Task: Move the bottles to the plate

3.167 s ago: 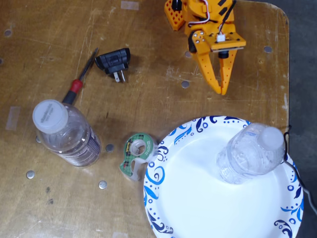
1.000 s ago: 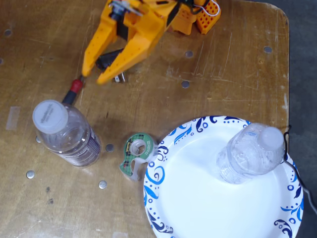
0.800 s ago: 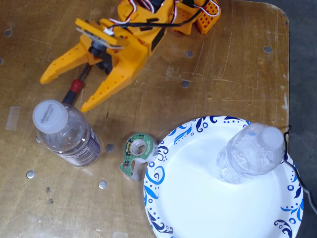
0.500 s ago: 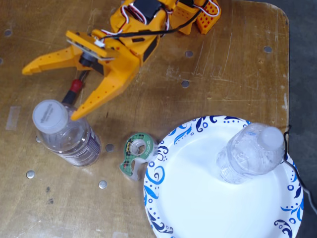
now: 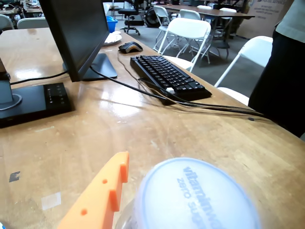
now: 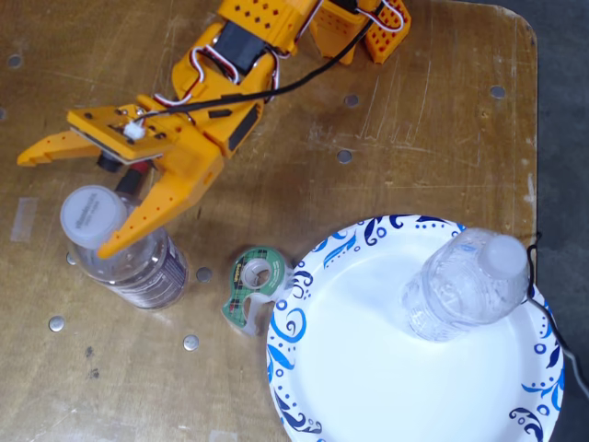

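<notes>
My hand [image 6: 60, 203] is spread wide, empty, straddling the cap of the labelled bottle [image 6: 124, 249] at table's [image 6: 276, 184] 9 o'clock, lined up to clamp its neck. Ribbed bottle [image 6: 460, 285] already stands on the plate [image 6: 368, 368] at 4 o'clock. Tape dispenser [image 6: 253, 287] sits between bottle and plate. Wrist view: cap [image 5: 195, 195] fills the bottom, one finger [image 5: 100, 200] cropped, the other unseen.
</notes>
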You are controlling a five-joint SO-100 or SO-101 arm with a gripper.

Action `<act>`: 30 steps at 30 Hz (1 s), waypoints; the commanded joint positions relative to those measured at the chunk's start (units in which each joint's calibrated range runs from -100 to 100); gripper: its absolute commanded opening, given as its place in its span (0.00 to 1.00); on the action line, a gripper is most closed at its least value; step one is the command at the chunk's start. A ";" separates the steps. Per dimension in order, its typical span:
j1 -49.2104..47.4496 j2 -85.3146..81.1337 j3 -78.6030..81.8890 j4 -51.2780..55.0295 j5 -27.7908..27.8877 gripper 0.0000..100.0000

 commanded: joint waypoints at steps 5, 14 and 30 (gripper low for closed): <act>0.11 0.15 -2.56 -0.84 -0.30 0.45; -0.43 0.15 -1.03 -0.67 -2.70 0.41; 2.16 -0.44 0.50 -0.84 -2.70 0.12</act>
